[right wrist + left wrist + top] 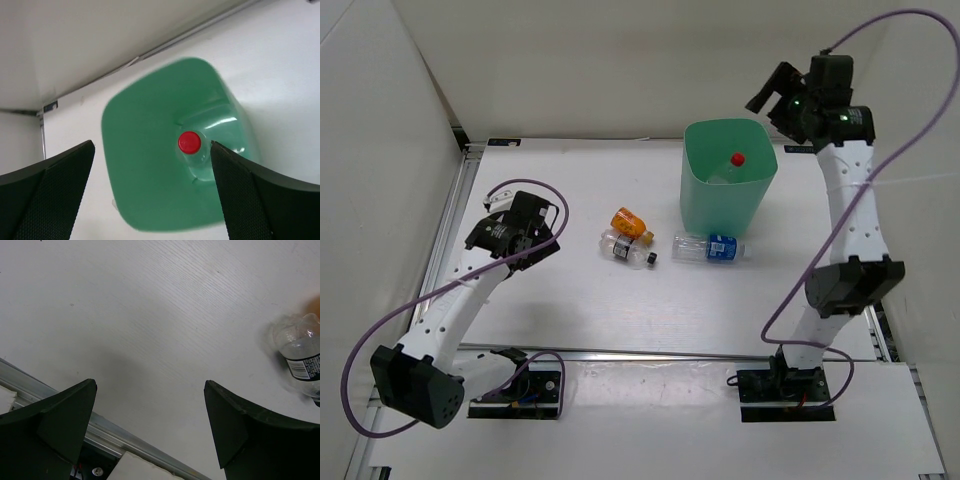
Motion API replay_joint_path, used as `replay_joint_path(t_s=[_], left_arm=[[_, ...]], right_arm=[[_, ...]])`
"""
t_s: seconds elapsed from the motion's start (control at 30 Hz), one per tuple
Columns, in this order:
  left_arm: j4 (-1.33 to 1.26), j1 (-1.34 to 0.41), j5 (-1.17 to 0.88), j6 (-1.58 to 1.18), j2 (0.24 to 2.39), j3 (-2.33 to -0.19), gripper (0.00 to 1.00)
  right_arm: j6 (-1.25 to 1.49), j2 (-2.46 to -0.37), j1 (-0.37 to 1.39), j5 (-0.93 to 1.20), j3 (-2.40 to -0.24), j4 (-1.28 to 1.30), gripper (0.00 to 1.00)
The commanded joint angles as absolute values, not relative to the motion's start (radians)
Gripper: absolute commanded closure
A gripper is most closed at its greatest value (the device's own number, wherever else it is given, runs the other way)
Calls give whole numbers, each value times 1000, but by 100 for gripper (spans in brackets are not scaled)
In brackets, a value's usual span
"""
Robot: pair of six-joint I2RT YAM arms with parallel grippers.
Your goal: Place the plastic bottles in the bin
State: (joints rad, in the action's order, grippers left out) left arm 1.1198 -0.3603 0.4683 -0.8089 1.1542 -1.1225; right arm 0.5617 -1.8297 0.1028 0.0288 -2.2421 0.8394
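Inside the green bin, toward its far right wall, sits the red-capped bottle with its cap pointing up. The right wrist view looks down into the bin and shows that bottle leaning against the inner wall.

Three more bottles lie on their sides on the white table. The blue-label bottle is just in front of the bin's base. To its left, the orange bottle and the black-capped bottle rest close together, the orange one farther from the arms. The edge of the black-capped bottle also shows at the right of the left wrist view.

The right gripper hangs high beside the bin's far right corner. Its fingers are spread wide with nothing between them, and its own camera frames the bin between the two tips.

The left gripper hangs well above the table, well left of the loose bottles. It is also wide open and empty.
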Motion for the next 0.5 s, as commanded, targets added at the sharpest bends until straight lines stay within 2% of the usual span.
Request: replay_joint_path(t_s=[0.0, 0.07, 0.1, 0.2, 0.43, 0.47], left_arm=[[1098, -365, 463, -827, 1154, -1120, 0], [1089, -365, 463, -839, 1154, -1120, 0], [1089, -365, 463, -839, 1166, -1120, 0], [1089, -376, 454, -848, 1175, -1120, 0], [1089, -385, 454, -857, 1175, -1109, 0], [1100, -385, 454, -857, 1175, -1109, 0]], right_arm=[[674, -1634, 40, -95, -2105, 877, 0], [780, -1510, -53, -33, -1961, 891, 0], [826, -1471, -93, 16, -1806, 891, 0], [968, -1372, -239, 203, -1617, 903, 0], [1169, -1307, -302, 371, -1257, 942, 2], [1201, -1298, -316, 444, -1156, 918, 2]])
